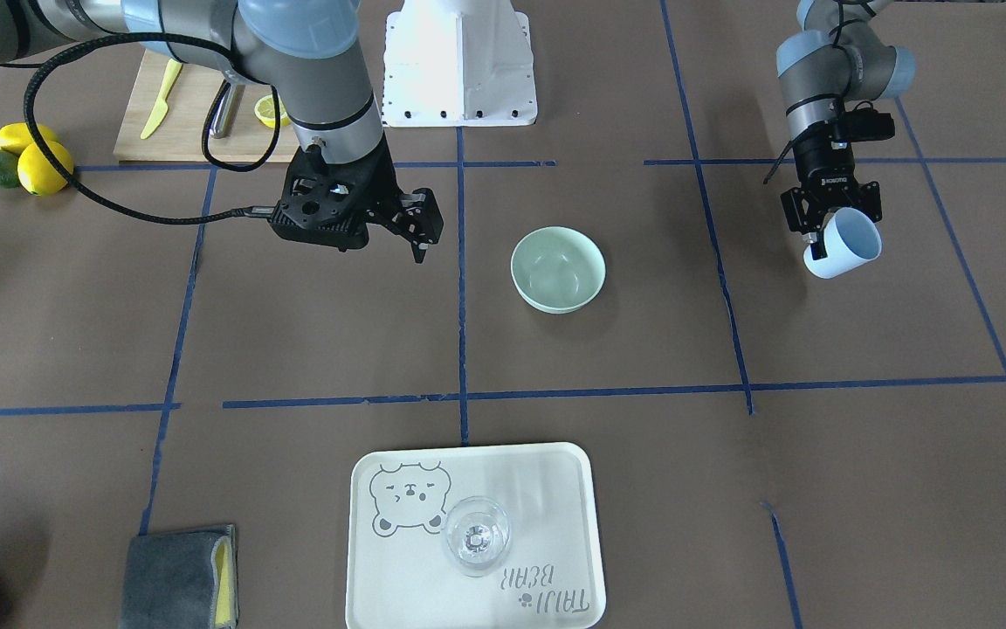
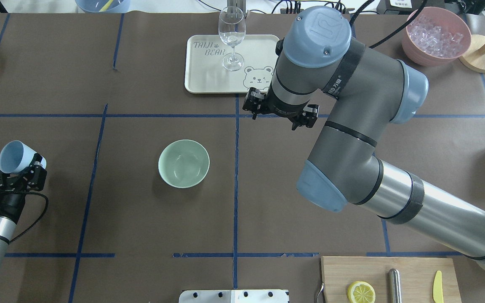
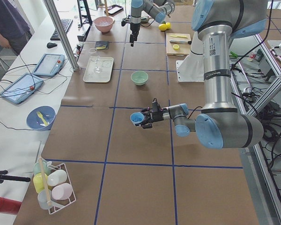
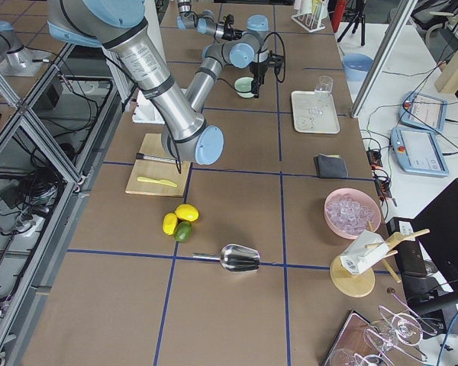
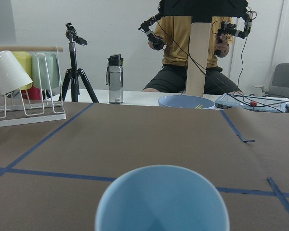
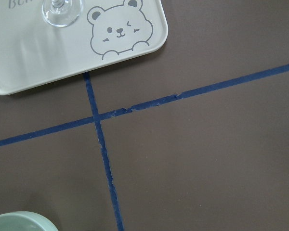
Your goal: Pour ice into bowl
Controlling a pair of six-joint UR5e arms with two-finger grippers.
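The pale mint-green bowl (image 1: 558, 269) stands upright near the table's middle (image 2: 183, 163) and looks empty. My left gripper (image 1: 822, 238) is shut on a light blue cup (image 1: 848, 245), held tilted above the table well to the bowl's side (image 2: 15, 156). The cup's inside shows no ice in the left wrist view (image 5: 161, 202). The ice (image 2: 436, 31) is a glittering heap in the pink container at the far right. My right gripper (image 1: 416, 229) hangs open and empty between the bowl and the tray; the bowl's rim (image 6: 19, 222) shows in its wrist view.
A cream tray (image 1: 555, 489) holds a clear stemmed glass (image 1: 475, 535). A cutting board (image 2: 385, 273) carries a lemon half, a knife and a metal tool. Lemons and a lime (image 1: 31, 157), a folded cloth (image 1: 180, 577), a metal scoop (image 4: 240, 258) and a cup rack (image 3: 54, 187) lie around.
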